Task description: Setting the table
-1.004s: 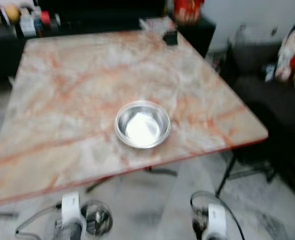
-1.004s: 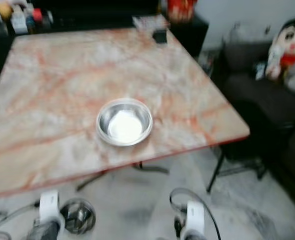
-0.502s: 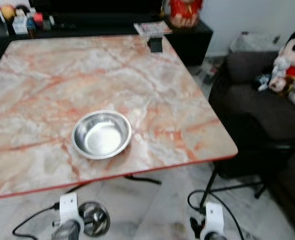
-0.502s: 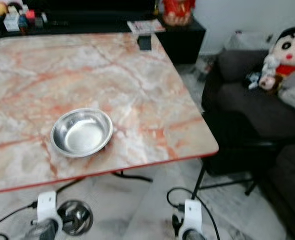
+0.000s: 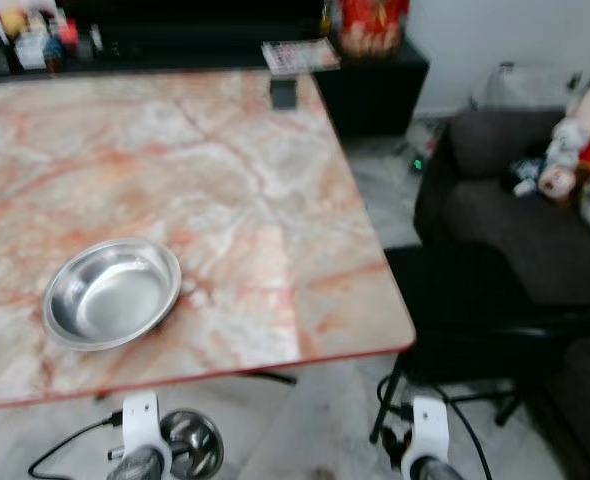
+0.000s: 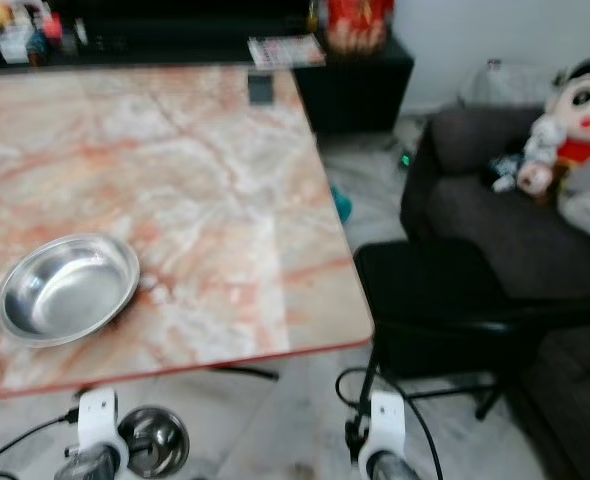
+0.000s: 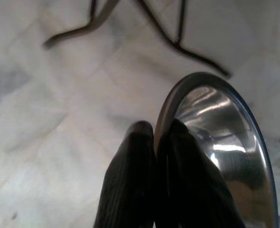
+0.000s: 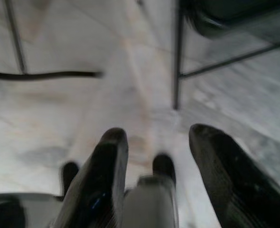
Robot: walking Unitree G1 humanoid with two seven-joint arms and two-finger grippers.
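Underfoot, pale marbled floor [image 7: 45, 118]. Ahead, a broad counter [image 5: 225, 200] of pink-veined marble with a red edge, round-cornered, on thin dark legs. Right of it, a dark sofa [image 6: 495, 210] carrying a cartoon plush doll [image 6: 580, 110] and a smaller stuffed toy [image 6: 530, 165]; in front of that, a black chair [image 6: 430, 290] on slim metal legs, just beside the counter's near right corner. Behind the counter, a low black cabinet [image 5: 375, 70] with a red and gold object [image 5: 373, 22] on top and a flat patterned item [image 5: 297, 53] near its edge; further left along the back, a blurred row of small colourful things [image 5: 35, 35]. On the counter near its front left, a steel bowl [image 5: 111, 293], upright and bare inside, resting well apart from a small dark block [image 5: 283, 92] at the far edge. Below the counter's front edge, down at floor side, a second steel bowl [image 7: 225, 142] held on edge by the left tool [image 7: 154, 135], both black fingers pressed together over its rim, one inside and one outside. Lower right, the right tool [image 8: 154, 137] hanging over the floor, fingers spread apart and gripping nothing, a black cable looping off its white wrist [image 5: 427, 430].
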